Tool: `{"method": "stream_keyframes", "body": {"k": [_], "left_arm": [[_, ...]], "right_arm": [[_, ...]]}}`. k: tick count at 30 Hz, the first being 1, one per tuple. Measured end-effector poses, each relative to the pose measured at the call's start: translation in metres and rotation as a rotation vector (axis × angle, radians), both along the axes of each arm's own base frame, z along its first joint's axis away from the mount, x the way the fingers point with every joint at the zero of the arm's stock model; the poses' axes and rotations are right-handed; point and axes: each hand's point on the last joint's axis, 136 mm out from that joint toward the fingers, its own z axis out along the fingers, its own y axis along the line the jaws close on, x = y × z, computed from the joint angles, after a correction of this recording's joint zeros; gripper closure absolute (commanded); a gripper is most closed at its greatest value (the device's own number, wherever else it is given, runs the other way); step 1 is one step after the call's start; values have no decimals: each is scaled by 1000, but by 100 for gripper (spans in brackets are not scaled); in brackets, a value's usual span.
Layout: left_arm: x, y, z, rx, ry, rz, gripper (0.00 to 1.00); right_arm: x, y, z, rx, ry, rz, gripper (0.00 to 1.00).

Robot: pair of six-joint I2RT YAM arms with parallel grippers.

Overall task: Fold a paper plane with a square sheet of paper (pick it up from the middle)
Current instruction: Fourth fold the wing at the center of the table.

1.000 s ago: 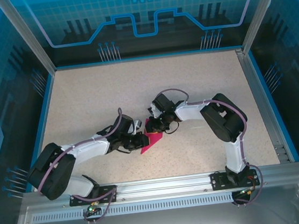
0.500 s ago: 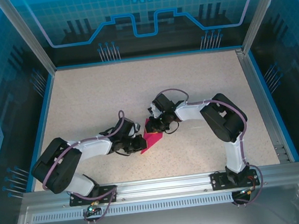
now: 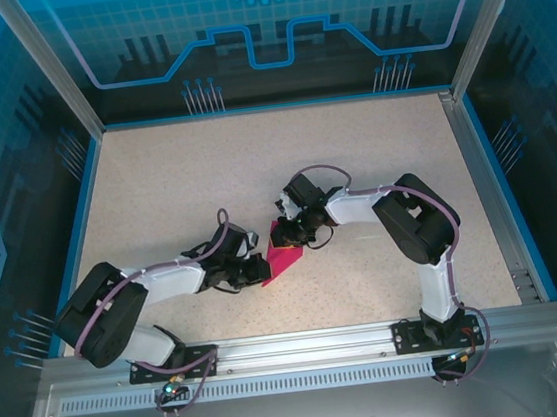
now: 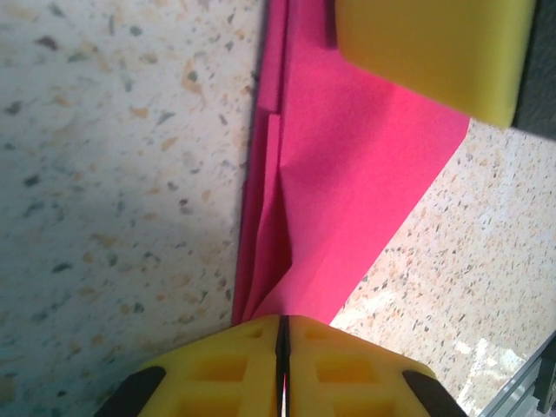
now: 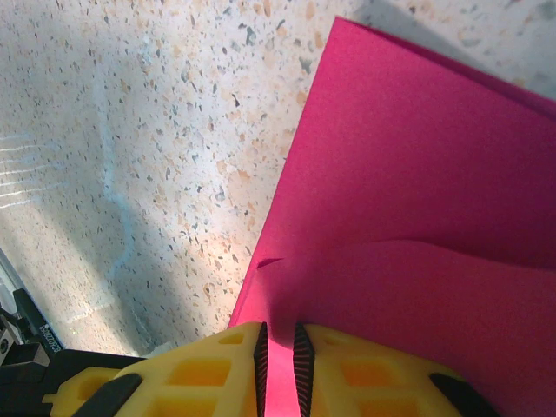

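Two grippers are on the job, and both are clamped on the paper (image 3: pixel 286 260). My left gripper (image 4: pixel 282 347) has its yellow pads pressed together on the end of the sheet where the folded layers run in to a narrow point. My right gripper (image 5: pixel 278 356) pinches another edge, with the pink paper passing between its pads. The sheet lies partly folded near the middle of the speckled table (image 3: pixel 157 202), between my two arms, and is mostly flat apart from a raised ridge leading into the left grip. I judge the material thin, light and limp. It will likely buckle under any push, crease wherever it is squeezed, and tear if my grips pull against each other. The doubled layers along the fold look stiffer and are the better place to hold. Single-layer areas should be pressed flat rather than pinched.
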Motion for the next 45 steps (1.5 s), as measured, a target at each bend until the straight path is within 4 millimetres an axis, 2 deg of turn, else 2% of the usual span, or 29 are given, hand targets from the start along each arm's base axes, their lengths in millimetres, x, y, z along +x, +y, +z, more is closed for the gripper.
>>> {"method": "stream_keyframes", "body": {"k": [14, 23, 27, 35, 45], "left_arm": [[-6, 5, 0, 15, 17, 2, 87], [-22, 18, 2, 64, 65, 9, 84], [-25, 22, 13, 64, 46, 15, 82], [-15, 24, 44, 26, -70, 43, 80], [-1, 29, 59, 18, -150, 106, 80]], "right_arm": [[0, 0, 0, 2, 3, 2, 80], [0, 0, 0, 2, 3, 2, 80], [0, 1, 0, 2, 3, 2, 80], [0, 1, 0, 3, 3, 2, 80], [-1, 1, 0, 6, 2, 3, 79]]}}
